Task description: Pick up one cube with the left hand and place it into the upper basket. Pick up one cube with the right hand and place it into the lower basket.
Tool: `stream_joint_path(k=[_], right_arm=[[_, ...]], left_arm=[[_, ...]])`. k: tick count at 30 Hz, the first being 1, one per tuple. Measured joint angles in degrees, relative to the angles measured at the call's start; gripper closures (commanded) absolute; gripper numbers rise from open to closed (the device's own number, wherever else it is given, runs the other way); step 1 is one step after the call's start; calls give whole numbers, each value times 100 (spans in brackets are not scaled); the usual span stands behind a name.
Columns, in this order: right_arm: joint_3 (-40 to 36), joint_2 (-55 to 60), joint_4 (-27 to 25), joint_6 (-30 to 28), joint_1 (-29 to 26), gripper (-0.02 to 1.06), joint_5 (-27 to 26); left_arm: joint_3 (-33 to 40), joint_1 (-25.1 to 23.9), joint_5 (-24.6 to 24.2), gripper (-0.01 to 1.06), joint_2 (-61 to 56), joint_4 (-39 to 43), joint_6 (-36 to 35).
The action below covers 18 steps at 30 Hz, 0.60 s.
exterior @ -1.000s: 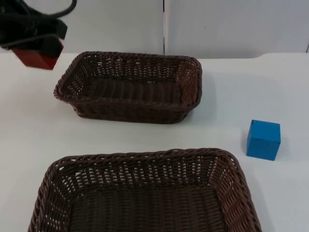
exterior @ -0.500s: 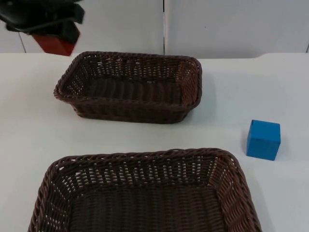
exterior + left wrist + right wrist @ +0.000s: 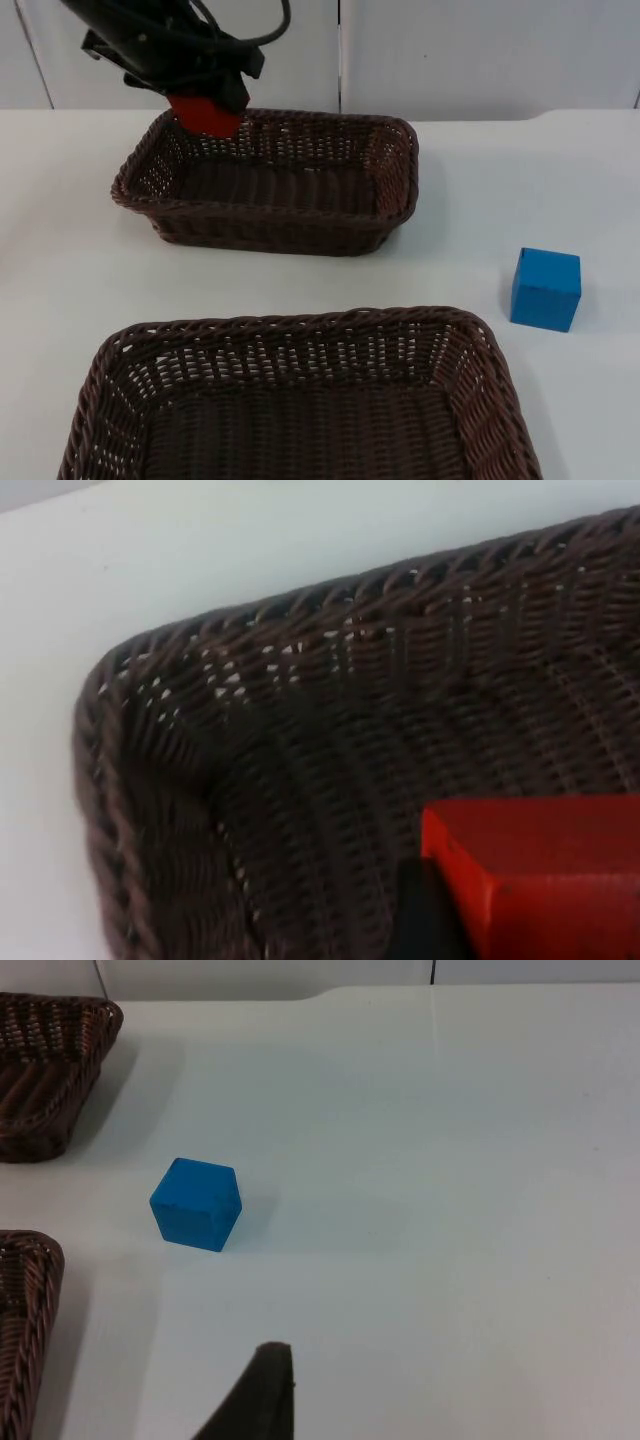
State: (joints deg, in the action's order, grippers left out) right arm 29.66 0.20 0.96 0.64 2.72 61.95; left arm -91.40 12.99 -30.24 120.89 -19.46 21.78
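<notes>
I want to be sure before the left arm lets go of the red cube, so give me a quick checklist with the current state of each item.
1. Red cube held by the left gripper: ok.
2. Cube over the upper basket, not the table: ok, it hangs at the far left corner, just inside the rim in the left wrist view.
3. Basket floor under the cube bare: ok.
4. Cube low enough to drop gently: cannot tell.
5. Blue cube on the table, apart from both baskets, for the waiting right gripper: ok.
6. Lower basket ready: ok.
</notes>
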Motion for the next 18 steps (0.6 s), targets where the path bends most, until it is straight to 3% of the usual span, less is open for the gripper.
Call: stream_joint_path(k=[9,18], right_arm=[[0,0,0,0,0,0,0],[0,0,0,0,0,0,0]], left_arm=[[-779,0,-73,105,653,-392,97],[-954,0,-52,105,1029,-730,476]])
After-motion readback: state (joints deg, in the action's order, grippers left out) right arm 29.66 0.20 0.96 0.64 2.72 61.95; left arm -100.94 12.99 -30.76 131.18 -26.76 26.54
